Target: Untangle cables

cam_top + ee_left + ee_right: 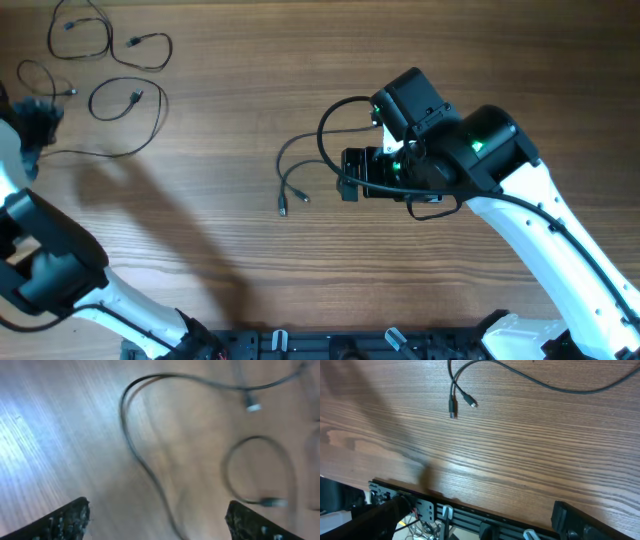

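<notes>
Several thin black cables [128,98] lie in loose loops at the table's far left corner. My left gripper [38,118] hovers at their left edge. In the blurred left wrist view it [159,505] is open, with one strand [123,415] running between the fingers below and a silver-tipped plug [253,407] beyond. One separate cable [300,165] lies at mid-table, its two plug ends pointing toward the near edge. My right gripper [347,178] sits just right of it. In the right wrist view this gripper [479,510] is open and empty, with that cable [452,407] far ahead.
A black rail [330,345] with clamps runs along the table's near edge; it also shows in the right wrist view [485,515]. A thicker black cord [330,125] loops off the right arm's wrist. The left arm's base [236,343] is at the near left.
</notes>
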Controlling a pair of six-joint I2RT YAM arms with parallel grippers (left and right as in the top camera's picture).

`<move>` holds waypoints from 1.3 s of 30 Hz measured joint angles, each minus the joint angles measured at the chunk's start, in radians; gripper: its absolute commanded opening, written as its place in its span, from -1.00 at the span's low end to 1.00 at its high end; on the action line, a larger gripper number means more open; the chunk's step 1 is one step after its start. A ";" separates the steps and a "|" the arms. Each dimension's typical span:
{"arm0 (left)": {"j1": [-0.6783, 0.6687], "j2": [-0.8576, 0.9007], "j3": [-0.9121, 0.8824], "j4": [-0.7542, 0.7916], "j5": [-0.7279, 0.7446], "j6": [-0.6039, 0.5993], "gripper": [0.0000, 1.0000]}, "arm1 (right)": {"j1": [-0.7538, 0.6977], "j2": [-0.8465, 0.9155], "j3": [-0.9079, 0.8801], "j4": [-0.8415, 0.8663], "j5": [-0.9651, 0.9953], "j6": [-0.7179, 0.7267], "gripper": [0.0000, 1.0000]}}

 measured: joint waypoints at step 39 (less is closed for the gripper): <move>0.037 0.203 -0.005 0.373 0.415 -0.272 0.33 | 0.000 0.074 0.000 0.009 -0.035 0.000 1.00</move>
